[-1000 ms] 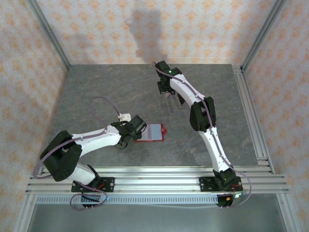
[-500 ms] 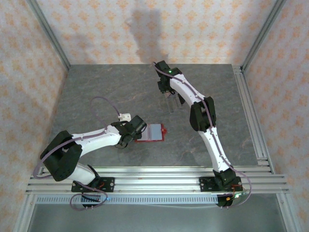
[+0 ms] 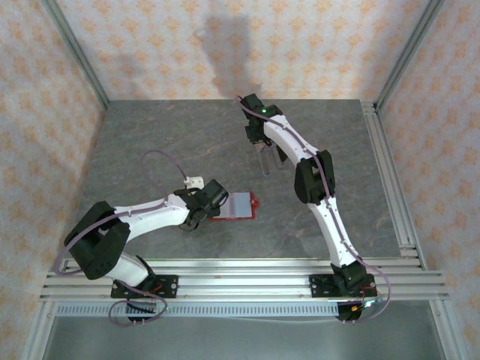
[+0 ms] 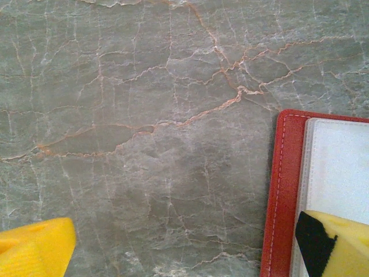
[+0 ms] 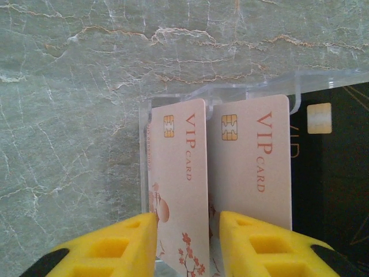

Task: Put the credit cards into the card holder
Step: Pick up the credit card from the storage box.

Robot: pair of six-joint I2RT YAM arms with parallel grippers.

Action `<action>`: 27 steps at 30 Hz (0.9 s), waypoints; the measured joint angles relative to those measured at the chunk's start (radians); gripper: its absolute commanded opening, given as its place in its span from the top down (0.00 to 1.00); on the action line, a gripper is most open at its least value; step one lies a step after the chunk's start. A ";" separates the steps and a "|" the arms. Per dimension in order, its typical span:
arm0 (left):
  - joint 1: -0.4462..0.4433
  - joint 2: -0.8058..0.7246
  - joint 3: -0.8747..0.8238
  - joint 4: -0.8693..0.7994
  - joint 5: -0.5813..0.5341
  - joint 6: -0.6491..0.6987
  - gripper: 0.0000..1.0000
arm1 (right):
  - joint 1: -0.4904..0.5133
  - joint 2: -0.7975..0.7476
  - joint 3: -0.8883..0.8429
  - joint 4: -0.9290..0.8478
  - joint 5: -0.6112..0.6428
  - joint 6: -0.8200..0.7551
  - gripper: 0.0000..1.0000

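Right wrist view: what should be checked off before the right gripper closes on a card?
1. Left pale pink VIP card lies between the yellow fingers of the right gripper: ok.
2. Jaws ready to close: ok, they stand apart, with a sliver of gap at that card's right edge.
3. Second pale pink VIP card is clear of the right-hand finger: cannot tell; the finger overlaps its lower part.
4. Small red folding wallet lies open, pale inside up: ok.
5. Left gripper is wide open, with one finger over the wallet's inside; whether it presses down: cannot tell.
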 measured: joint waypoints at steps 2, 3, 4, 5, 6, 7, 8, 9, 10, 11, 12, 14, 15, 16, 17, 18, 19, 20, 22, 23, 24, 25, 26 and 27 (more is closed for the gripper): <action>0.000 0.001 0.001 0.000 0.000 0.000 0.00 | 0.000 0.008 0.011 -0.005 0.000 0.000 0.67; 0.000 0.001 0.001 0.000 0.000 0.000 0.00 | 0.000 0.011 0.014 -0.006 0.000 0.000 0.68; 0.000 0.001 0.001 0.000 0.000 0.000 0.00 | 0.000 0.013 0.016 -0.006 -0.004 0.000 0.68; 0.000 0.001 0.001 0.000 0.000 0.000 0.00 | 0.000 0.013 0.017 -0.006 -0.008 0.001 0.69; 0.000 0.001 0.001 0.000 0.000 0.000 0.00 | 0.000 0.015 0.018 -0.006 -0.015 0.001 0.70; 0.000 0.001 0.001 0.000 0.000 0.000 0.00 | 0.000 0.018 0.018 -0.006 -0.023 0.001 0.71; 0.000 0.001 0.001 0.000 0.000 0.000 0.00 | 0.000 0.020 0.018 -0.006 -0.028 0.001 0.72; 0.000 0.001 0.001 0.000 0.000 0.000 0.00 | 0.000 0.023 0.018 -0.007 -0.034 0.001 0.73; 0.000 0.001 0.001 0.000 0.000 0.000 0.00 | 0.000 0.027 0.018 -0.009 -0.039 0.002 0.74; 0.000 0.001 0.001 0.000 0.000 0.000 0.00 | 0.000 0.029 0.018 -0.010 -0.042 0.002 0.74; 0.000 0.001 0.001 0.000 0.000 0.000 0.00 | 0.000 0.030 0.018 -0.013 -0.048 0.002 0.75; 0.000 0.001 0.001 0.000 0.000 0.000 0.00 | 0.000 0.031 0.020 -0.015 -0.055 0.002 0.75; 0.000 0.001 0.001 0.000 0.000 0.000 0.00 | 0.000 0.031 0.023 -0.016 -0.057 0.004 0.75; 0.000 0.001 0.001 0.000 0.000 0.000 0.00 | 0.000 0.031 0.026 -0.017 -0.057 0.005 0.74; 0.000 0.001 0.001 0.000 0.000 0.000 0.00 | 0.000 0.031 0.027 -0.017 -0.057 0.005 0.74; 0.000 0.001 0.001 0.000 0.000 0.000 0.00 | 0.000 0.031 0.029 -0.017 -0.056 0.005 0.74; 0.000 0.001 0.001 0.000 0.000 0.000 0.00 | 0.000 0.031 0.030 -0.016 -0.056 0.005 0.74; 0.000 0.001 0.001 0.000 0.000 0.000 0.00 | 0.000 0.031 0.031 -0.017 -0.056 0.005 0.74; 0.000 0.001 0.001 0.000 0.000 0.000 0.00 | 0.000 0.031 0.031 -0.016 -0.056 0.005 0.74; 0.000 0.001 0.001 0.000 0.000 0.000 0.00 | 0.000 0.031 0.033 -0.017 -0.056 0.005 0.74; 0.000 0.001 0.001 0.000 0.000 0.000 0.00 | 0.000 0.031 0.035 -0.017 -0.056 0.005 0.75; 0.000 0.001 0.001 0.000 0.000 0.000 0.00 | 0.000 0.031 0.038 -0.017 -0.056 0.005 0.75; 0.000 0.001 0.001 0.000 0.000 0.000 0.00 | 0.000 0.031 0.040 -0.017 -0.056 0.005 0.76; 0.000 0.001 0.001 0.000 0.000 0.000 0.00 | 0.000 0.031 0.044 -0.017 -0.056 0.005 0.77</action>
